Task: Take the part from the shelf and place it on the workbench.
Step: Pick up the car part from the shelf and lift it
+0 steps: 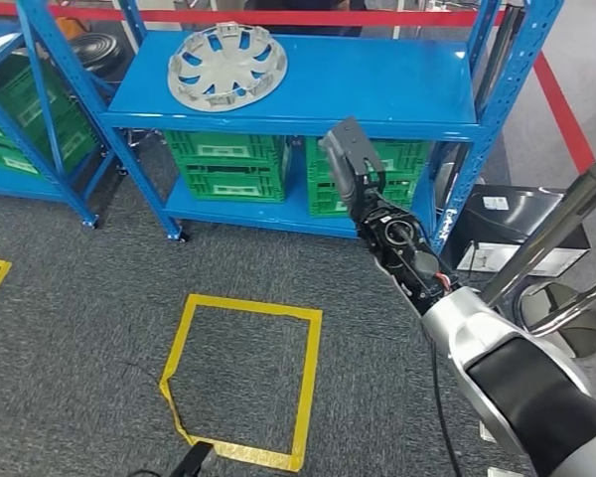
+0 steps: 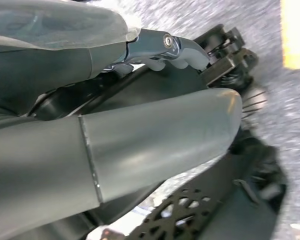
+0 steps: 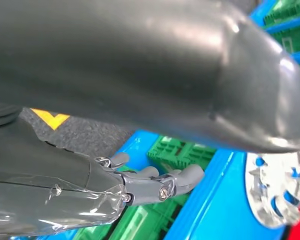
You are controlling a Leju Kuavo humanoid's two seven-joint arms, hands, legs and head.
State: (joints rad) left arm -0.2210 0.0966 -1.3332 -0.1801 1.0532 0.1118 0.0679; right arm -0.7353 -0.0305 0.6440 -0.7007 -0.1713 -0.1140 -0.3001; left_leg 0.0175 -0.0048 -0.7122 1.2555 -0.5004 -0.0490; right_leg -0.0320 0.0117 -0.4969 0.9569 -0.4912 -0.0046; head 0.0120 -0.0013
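**Reach could fall short of the hubcap**

The hubcap (image 1: 226, 66) lay flat on the blue shelf (image 1: 370, 84), upper left of frame. The right hand (image 1: 353, 164), at centre below the shelf edge, held nothing, fingers loosely apart. It risked striking the edge. The left hand's (image 2: 171, 50) state was unclear.

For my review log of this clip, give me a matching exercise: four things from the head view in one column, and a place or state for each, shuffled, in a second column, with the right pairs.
Things:
1. hubcap
2. green crates
3. yellow tape square
4. right hand

Places or states:
A. on the grey carpet in front of the shelf
B. lying flat on the blue upper shelf board
C. raised in front of the shelf edge, holding nothing
D. on the lower shelf board, under the upper one

Pairs: 1-B, 2-D, 3-A, 4-C
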